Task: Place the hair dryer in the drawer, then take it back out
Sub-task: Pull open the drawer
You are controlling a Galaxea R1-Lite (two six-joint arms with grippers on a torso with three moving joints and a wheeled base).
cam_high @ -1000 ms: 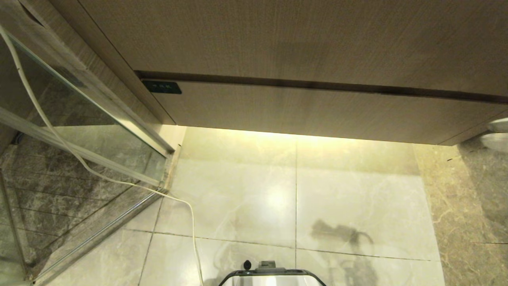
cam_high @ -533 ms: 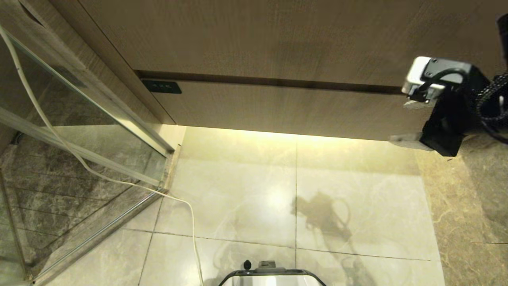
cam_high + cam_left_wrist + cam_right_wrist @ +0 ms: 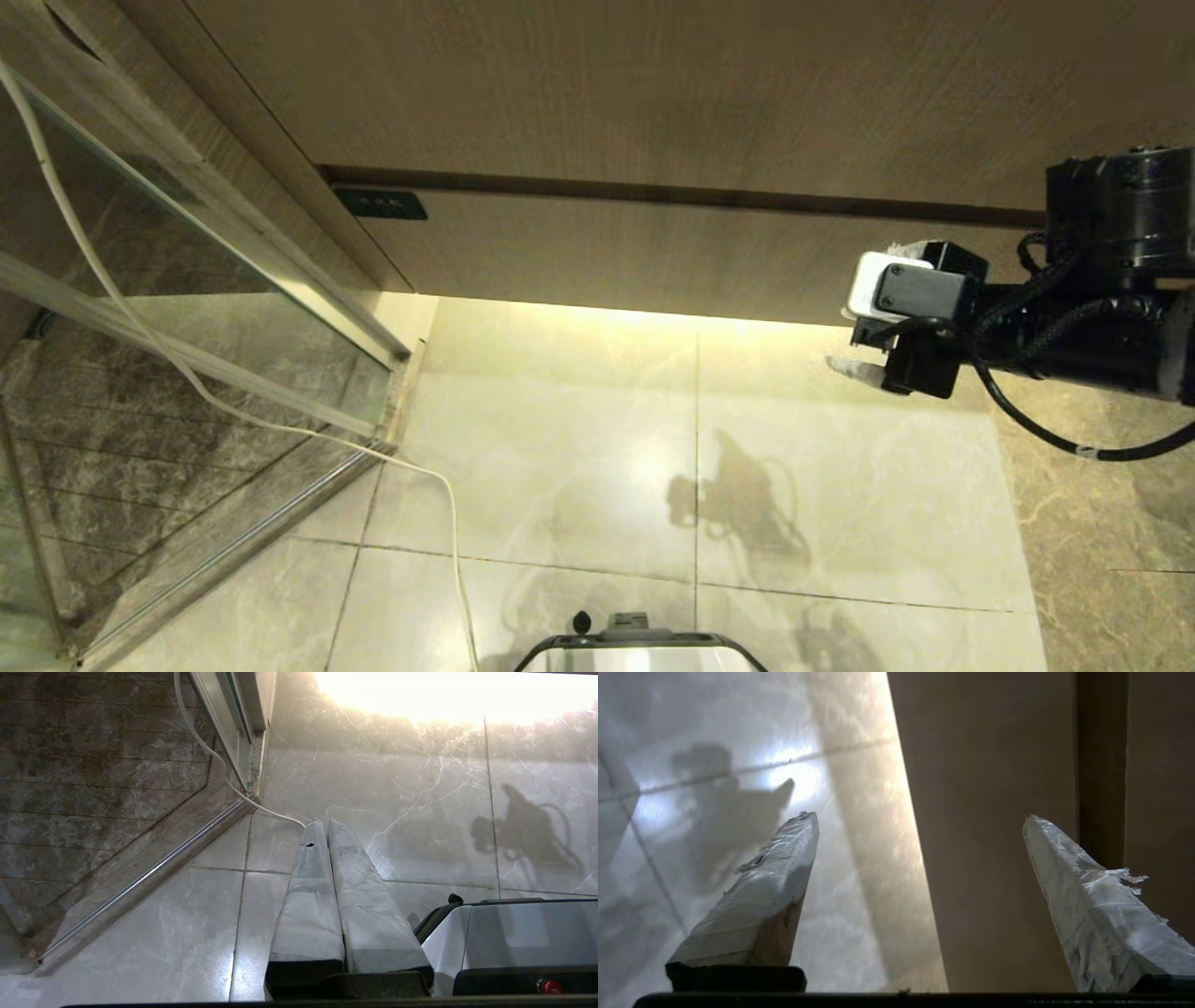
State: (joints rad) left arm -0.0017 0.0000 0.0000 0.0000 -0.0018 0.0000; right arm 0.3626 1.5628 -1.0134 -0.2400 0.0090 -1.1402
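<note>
So the drawer (image 3: 653,252) is shut flush under the taller wood panel (image 3: 607,84), and the hair dryer isn't anywhere in view, so can't say where it is. Right gripper (image 3: 854,350) is over at the right end of the drawer front, fingers (image 3: 770,891) spread wide with nothing between them. Left gripper (image 3: 327,833) hangs high over the floor, fingers pressed together. No handle on that front, so I'd guess you hook the edge or the dark gap above. Glossy marble floor tiles (image 3: 560,467), glass shower door (image 3: 187,280) left, loose white cable (image 3: 448,523) trailing
</note>
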